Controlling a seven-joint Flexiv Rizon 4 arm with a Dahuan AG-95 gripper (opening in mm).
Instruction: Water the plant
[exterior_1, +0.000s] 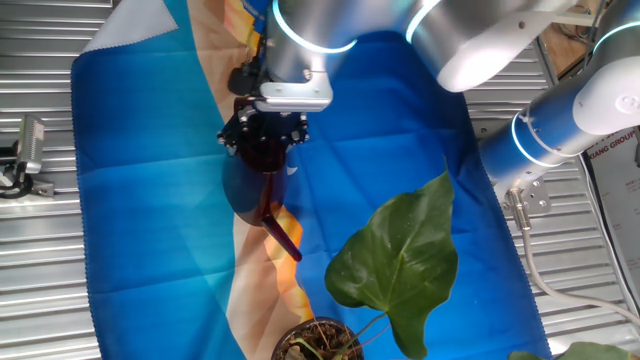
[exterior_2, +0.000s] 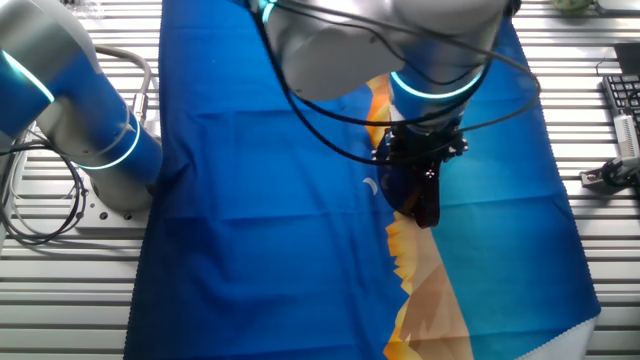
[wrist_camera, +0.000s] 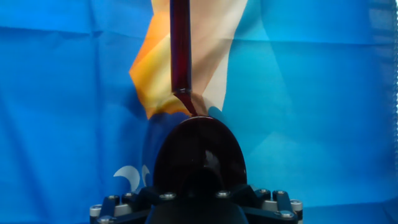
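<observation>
My gripper (exterior_1: 263, 148) is shut on the dark red translucent watering can (exterior_1: 262, 170), which hangs just over the blue cloth. Its long spout (exterior_1: 283, 232) slants toward the plant. The plant's large glossy green leaf (exterior_1: 400, 255) spreads at the lower right, and its round pot (exterior_1: 318, 342) of dark soil is cut off by the bottom edge. The spout's tip stops short of the pot. In the hand view the can's body (wrist_camera: 199, 152) fills the space ahead of the gripper (wrist_camera: 199, 190), and the spout (wrist_camera: 180, 50) runs straight up. The other fixed view shows the gripper (exterior_2: 420, 162) and the can (exterior_2: 422, 198), not the plant.
A blue and orange cloth (exterior_1: 140, 200) covers the slatted metal table (exterior_1: 40, 260). A metal clamp (exterior_1: 27, 150) sits at the left. The arm's base (exterior_2: 100, 150) with cables stands beside the cloth. A keyboard (exterior_2: 625, 100) lies at the far edge.
</observation>
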